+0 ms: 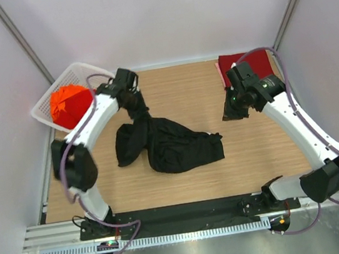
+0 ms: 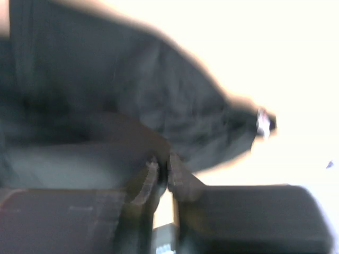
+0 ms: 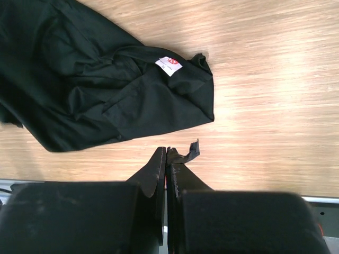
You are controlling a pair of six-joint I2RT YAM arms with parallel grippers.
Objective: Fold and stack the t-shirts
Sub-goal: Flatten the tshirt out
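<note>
The work surface is a light wood-grain table (image 1: 255, 153), its grain running left to right. It is enclosed by plain white walls (image 1: 172, 13), with slim metal posts (image 1: 17, 34) rising in the far corners. Along the near edge, a black mounting strip (image 1: 188, 214) carries both arm bases, and a white slotted rail (image 1: 191, 234) runs in front of it. The black t-shirt (image 1: 175, 145) lies crumpled near the middle of the table, slightly left. Most of it is bunched on the wood, with one part drawn up toward the far left. There the left gripper (image 1: 136, 106) pinches the cloth with its jaws almost together. Its own wrist view is blurred, but dark fabric fills the space just past the fingertips. The right gripper (image 1: 232, 113) hangs over bare wood to the right of the shirt, apart from it, with its jaws pressed together and holding nothing. In its wrist view, the shirt's white neck label (image 3: 168, 65) faces up. A dark red t-shirt (image 1: 255, 63) lies flat at the far right corner. In the far left corner, a white lattice basket (image 1: 79, 70) holds bundled orange-red t-shirts (image 1: 68, 105).
</note>
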